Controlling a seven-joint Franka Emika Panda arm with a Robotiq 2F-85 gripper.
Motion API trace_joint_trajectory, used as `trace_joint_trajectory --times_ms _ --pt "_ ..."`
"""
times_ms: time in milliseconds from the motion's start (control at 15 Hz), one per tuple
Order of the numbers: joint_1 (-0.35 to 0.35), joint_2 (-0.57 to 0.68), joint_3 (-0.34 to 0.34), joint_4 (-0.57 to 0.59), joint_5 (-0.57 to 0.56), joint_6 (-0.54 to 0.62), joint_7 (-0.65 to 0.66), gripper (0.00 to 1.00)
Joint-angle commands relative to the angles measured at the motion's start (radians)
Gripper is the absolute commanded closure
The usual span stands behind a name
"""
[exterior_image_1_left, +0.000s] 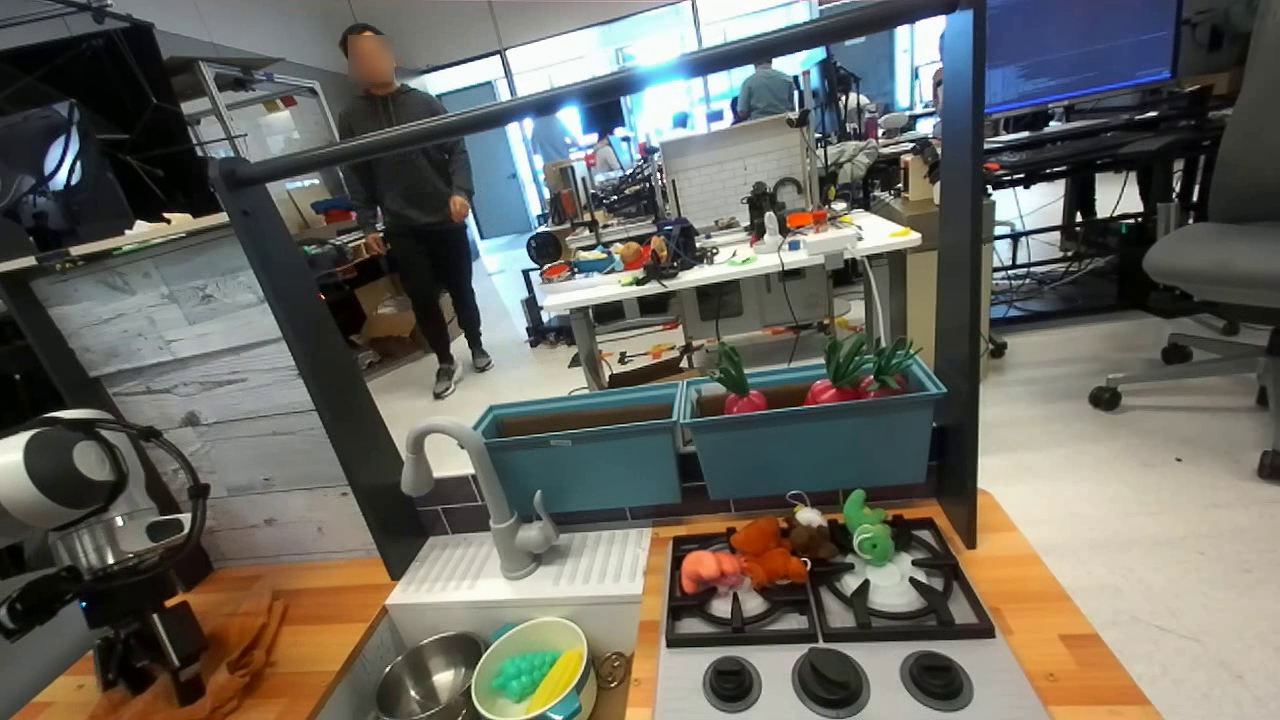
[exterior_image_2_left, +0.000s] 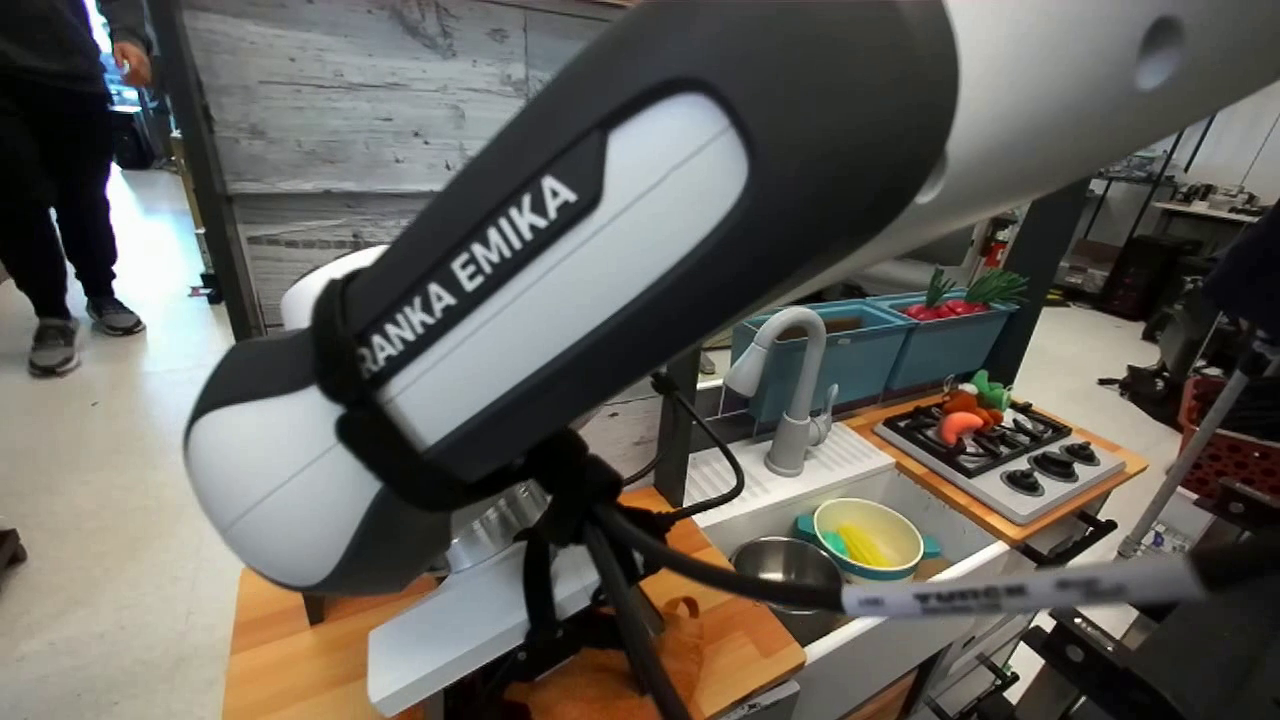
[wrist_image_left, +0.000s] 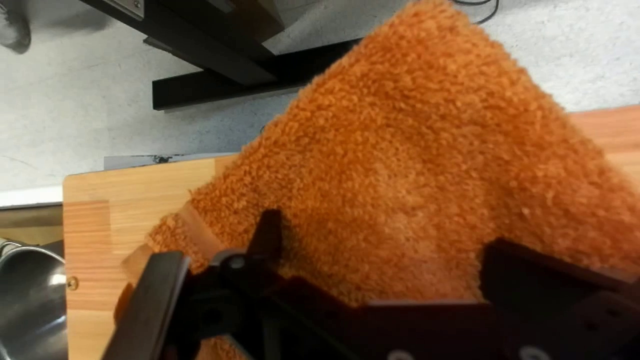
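Observation:
A fuzzy orange towel (wrist_image_left: 410, 145) lies on the wooden counter (wrist_image_left: 140, 185) and fills much of the wrist view. It (exterior_image_1_left: 245, 645) (exterior_image_2_left: 600, 685) also shows in both exterior views, bunched around the gripper and beneath the arm. My gripper (wrist_image_left: 382, 235) is open, with its two dark fingers far apart and towel visible between them. In an exterior view the gripper (exterior_image_1_left: 150, 680) points down at the towel, close to or touching it; I cannot tell which. The fingertips seem unclosed on any fold. In an exterior view the arm and a camera mount hide most of the gripper.
Beside the counter is a sink with a steel bowl (exterior_image_1_left: 430, 680) and a cream pot (exterior_image_1_left: 548, 632) holding green and yellow toy food. A grey faucet (exterior_image_1_left: 517, 550), a stove (exterior_image_1_left: 880, 668) with stuffed toys (exterior_image_1_left: 765, 570), and teal planters (exterior_image_1_left: 580, 455) stand beyond. A person (exterior_image_1_left: 405, 200) stands behind.

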Motion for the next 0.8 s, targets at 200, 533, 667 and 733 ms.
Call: trace_joint_trajectory --times_ms 200,533,667,733 --pt "-0.117 0.064 -0.044 -0.019 0.037 -0.029 0.04 0.0" --pt "-0.071 0.082 -0.015 0.041 0.004 -0.044 -0.018 0.0" --pt "-0.039 0.1 0.004 0.095 -0.014 -0.053 -0.026 0.0" --pt "-0.021 0.059 0.017 0.046 -0.01 -0.031 -0.026 0.0"
